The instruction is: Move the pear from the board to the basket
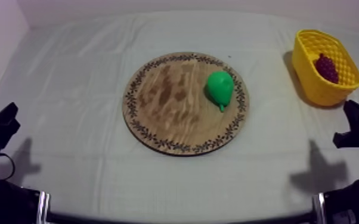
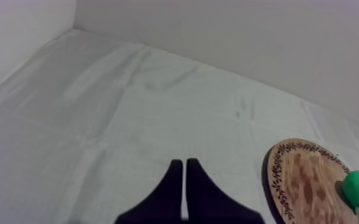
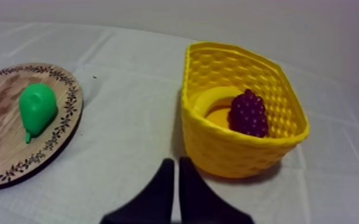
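Green pear point(image 1: 220, 87) hugs the wooden board's point(image 1: 164, 101) rim; left end effector point(image 2: 183, 164), right end effector point(image 3: 176, 162) closed, empty.

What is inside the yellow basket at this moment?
A bunch of grapes lies in the yellow basket, resting on what looks like a banana that it partly covers. The basket floor beneath them is hidden.
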You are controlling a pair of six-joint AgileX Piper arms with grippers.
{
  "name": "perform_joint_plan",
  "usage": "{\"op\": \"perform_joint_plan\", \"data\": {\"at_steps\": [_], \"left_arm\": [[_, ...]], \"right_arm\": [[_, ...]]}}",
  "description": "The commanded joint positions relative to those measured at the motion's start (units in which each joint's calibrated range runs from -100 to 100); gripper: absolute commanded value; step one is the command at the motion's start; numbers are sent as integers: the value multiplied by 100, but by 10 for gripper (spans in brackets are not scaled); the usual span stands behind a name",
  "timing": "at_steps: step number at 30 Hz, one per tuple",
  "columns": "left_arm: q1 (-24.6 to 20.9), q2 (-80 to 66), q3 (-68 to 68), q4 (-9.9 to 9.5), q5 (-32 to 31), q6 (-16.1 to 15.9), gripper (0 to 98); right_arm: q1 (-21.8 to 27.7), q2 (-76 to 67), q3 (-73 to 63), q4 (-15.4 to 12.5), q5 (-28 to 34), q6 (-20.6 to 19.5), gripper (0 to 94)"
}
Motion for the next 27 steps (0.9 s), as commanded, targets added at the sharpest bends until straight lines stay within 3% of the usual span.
{"op": "perform_joint_plan", "data": {"at_steps": [1,8,16,27], "left_arm": [[2,0,0,-2,-1,-1,1],[2,0,0,-2,-1,-1,1],[2,0,0,-2,-1,-1,1],[2,0,0,-2,-1,-1,1]], "right_arm": [[1,-4,2,0,-4,15,4],[-43,-4,2,-4,-18,-3,4],[-304,358,-429,-36,-271,298,4],[-1387,3099,-3815,547,1171,-283,4]]}}
